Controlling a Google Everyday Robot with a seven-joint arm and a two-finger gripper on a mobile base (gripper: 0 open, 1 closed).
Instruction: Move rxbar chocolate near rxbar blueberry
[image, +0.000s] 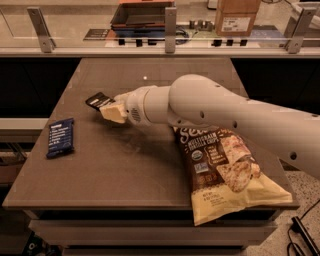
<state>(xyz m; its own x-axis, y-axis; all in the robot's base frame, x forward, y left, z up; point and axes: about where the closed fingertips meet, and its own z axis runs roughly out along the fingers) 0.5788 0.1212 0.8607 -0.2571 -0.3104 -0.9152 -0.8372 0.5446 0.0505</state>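
Note:
My gripper (107, 108) is at the left middle of the table, held a little above the surface. It is shut on the rxbar chocolate (97, 100), a small black bar that sticks out to the left of the fingers. The rxbar blueberry (60, 137), a dark blue bar with white text, lies flat near the table's left edge, below and left of the gripper, apart from it.
A large chip bag (225, 172) lies at the front right of the grey table (130, 175), partly under my white arm (210, 110). A railing with metal posts (170, 22) runs behind the table, with a cardboard box (237, 16) beyond it.

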